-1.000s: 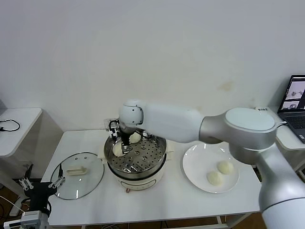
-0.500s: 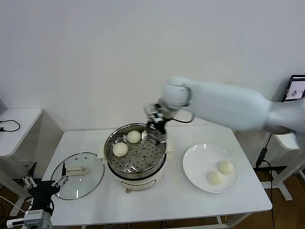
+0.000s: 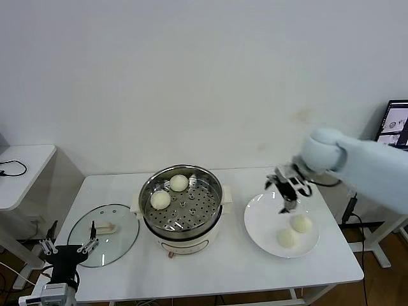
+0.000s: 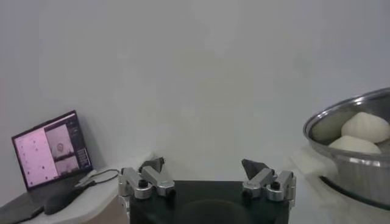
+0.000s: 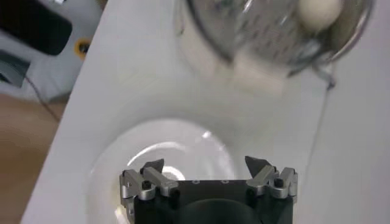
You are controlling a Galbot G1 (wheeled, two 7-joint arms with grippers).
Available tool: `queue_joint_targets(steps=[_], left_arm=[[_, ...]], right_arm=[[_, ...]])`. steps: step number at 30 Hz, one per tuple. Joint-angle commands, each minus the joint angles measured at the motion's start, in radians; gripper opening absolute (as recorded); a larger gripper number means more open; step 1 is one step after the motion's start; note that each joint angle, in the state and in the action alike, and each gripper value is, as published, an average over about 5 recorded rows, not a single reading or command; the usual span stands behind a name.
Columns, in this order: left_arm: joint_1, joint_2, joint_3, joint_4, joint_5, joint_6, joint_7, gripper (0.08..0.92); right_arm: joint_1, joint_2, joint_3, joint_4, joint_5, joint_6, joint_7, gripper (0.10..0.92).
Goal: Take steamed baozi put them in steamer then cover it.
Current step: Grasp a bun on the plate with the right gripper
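1. Right gripper [image 3: 288, 191] hovers at centre right of the head view, jaws spread wide and empty, over the white plate [image 3: 261, 223].
2. Two steamed baozi [image 3: 301, 224] wait on that plate, lower right; two more sit inside the steamer [image 3: 210, 182] at centre frame.
3. Left gripper [image 3: 69, 245] idles open at the lower left, near the glass lid [image 3: 121, 239].
4. Risk: those buns lie close together, so a wide descent could nudge the neighbour or squash soft dough.

Laptop [image 3: 398, 135] cut off at head view's edge, steamer [image 5: 274, 36] blurred, cropped
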State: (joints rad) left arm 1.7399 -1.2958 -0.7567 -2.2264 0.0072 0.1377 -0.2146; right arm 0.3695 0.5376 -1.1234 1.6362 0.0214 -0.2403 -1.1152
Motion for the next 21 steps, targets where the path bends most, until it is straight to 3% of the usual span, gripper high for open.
queue_joint_targets(steps=[1, 21], left_arm=[[0.002, 0.000, 0.006, 0.002, 0.004, 0.000, -0.001, 0.823], [0.004, 0.004, -0.010, 0.016, 0.004, -0.001, 0.003, 0.823]], right_arm=[[-0.250, -0.142, 0.135, 0.041, -0.156, 0.032, 0.005, 0.823], [-0.542, -0.017, 0.325, -0.124, -0.260, 0.021, 0.087, 0.823]])
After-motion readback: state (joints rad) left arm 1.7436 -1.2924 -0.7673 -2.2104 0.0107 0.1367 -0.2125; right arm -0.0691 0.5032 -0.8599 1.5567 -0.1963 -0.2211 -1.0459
